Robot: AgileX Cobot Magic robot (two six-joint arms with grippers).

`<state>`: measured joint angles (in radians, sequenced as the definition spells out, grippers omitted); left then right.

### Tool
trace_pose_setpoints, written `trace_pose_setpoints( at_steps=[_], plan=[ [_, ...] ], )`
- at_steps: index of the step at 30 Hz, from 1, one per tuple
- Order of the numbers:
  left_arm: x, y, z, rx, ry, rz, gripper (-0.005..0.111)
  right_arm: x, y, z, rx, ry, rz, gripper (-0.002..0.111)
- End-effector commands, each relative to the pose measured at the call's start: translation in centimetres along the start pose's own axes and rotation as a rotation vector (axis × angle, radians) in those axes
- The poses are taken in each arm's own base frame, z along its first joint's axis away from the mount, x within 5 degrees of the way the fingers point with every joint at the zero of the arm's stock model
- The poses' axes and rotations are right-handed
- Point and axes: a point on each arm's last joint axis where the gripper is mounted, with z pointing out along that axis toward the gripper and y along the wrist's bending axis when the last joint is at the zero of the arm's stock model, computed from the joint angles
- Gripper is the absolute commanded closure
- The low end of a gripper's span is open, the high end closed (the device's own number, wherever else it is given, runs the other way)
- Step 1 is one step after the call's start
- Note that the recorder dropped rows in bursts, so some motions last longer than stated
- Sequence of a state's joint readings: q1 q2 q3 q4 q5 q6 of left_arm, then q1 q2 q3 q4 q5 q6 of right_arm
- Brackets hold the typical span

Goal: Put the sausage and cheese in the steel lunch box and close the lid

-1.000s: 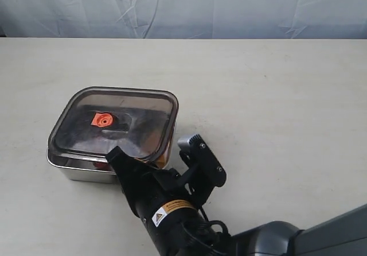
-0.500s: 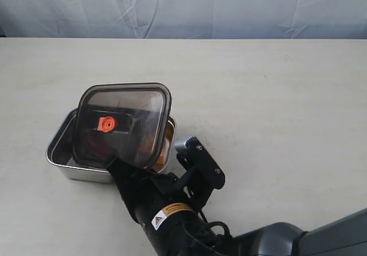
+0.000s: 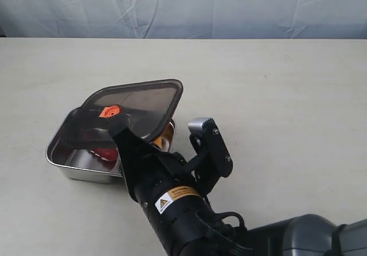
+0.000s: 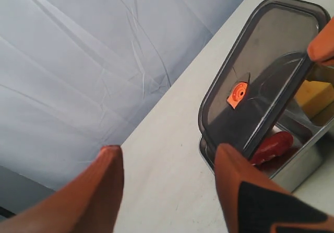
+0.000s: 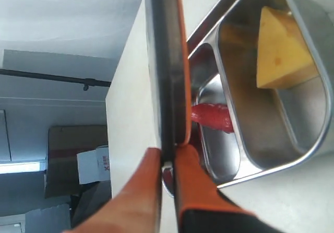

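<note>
Although the sausage (image 3: pixel 106 154) and cheese (image 3: pixel 160 143) already lay in the lunch box (image 3: pixel 60 152) on the bench (image 3: pixel 275 95), the exterior view showed the lid (image 3: pixel 137 102) tilted above it, not seated. The left wrist view showed the left fingers (image 4: pixel 237 186) apart and empty. The right wrist view showed the right fingers (image 5: pixel 190 183) clamped on the lid's edge.

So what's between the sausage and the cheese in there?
The steel divider: the sausage lies in one compartment, the cheese in the other. The right wrist view shows it clearly.
</note>
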<state>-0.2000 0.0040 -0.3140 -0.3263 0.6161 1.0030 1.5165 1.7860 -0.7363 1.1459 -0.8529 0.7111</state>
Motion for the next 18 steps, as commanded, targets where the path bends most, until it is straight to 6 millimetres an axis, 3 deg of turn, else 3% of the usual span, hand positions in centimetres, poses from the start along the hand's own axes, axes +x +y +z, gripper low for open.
trace_pose_setpoints(
  at_steps=[1,9,13,18],
  plan=[
    [-0.2,0.1,-0.1,-0.007,-0.02,-0.02,0.056,0.3,-0.1,-0.1,0.023,0.053,0.039,0.109],
    [-0.2,0.1,-0.1,-0.007,-0.02,-0.02,0.056,0.6,-0.2,-0.1,0.038,0.083,0.03,0.109],
    [-0.2,0.1,-0.1,-0.007,-0.02,-0.02,0.056,0.4,1.1,-0.2,-0.111,0.061,-0.043,0.109],
    [-0.2,0.1,-0.1,-0.007,-0.02,-0.02,0.056,0.1,1.4,0.0,-0.139,0.045,0.035,0.109]
  ],
)
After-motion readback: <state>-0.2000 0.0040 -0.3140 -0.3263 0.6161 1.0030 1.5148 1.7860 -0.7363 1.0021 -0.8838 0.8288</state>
